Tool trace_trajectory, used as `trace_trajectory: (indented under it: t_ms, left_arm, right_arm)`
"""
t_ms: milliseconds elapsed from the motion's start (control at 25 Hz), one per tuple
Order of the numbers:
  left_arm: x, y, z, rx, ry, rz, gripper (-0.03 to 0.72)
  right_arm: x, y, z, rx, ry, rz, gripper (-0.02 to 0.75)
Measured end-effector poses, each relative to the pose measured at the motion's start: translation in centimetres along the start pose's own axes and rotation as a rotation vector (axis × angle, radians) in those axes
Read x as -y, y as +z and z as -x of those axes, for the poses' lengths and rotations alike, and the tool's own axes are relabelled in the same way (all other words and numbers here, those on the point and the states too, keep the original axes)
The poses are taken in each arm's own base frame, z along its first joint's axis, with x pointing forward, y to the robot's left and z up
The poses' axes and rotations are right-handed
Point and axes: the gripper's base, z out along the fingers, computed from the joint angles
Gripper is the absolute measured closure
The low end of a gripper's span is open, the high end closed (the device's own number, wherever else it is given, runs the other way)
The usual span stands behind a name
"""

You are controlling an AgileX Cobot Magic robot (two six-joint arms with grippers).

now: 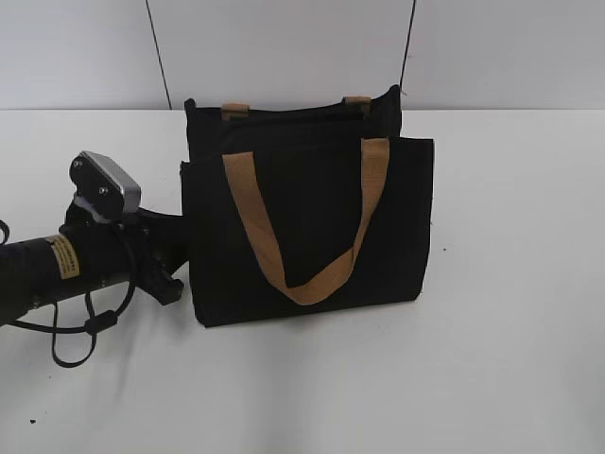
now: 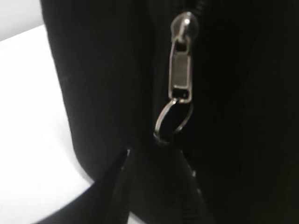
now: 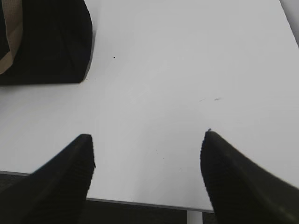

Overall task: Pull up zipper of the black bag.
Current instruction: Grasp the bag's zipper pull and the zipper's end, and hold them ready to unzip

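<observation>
Exterior view: the black bag — boxy matte fabric with a tan webbing handle looped across its front — stands upright at mid-frame on the smooth white table, while the left gripper presses against the bag's left side, its jaws hidden, so their opening cannot be told. Left wrist view, upper centre: the zipper, a small rectangular silver metal tab with a ring, hangs against dark cloth. Right wrist view: the right gripper hovers over bare table, ribbed black fingers spread wide — the bag sits at upper left.
</observation>
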Motion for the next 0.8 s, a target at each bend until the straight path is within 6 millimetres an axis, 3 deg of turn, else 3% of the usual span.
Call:
trace_trajectory:
  t_ms: [600, 800]
  left_arm:
    - [-0.5, 2.3, -0.7, 0.137, -0.011, -0.033, 0.412]
    - [-0.7, 2.9, -0.7, 0.157, -0.007, -0.034, 0.496]
  right_arm:
    - [0.0, 0.0, 0.0, 0.0, 0.0, 0.0, 0.193]
    - [0.0, 0.0, 0.0, 0.0, 0.0, 0.001, 0.193]
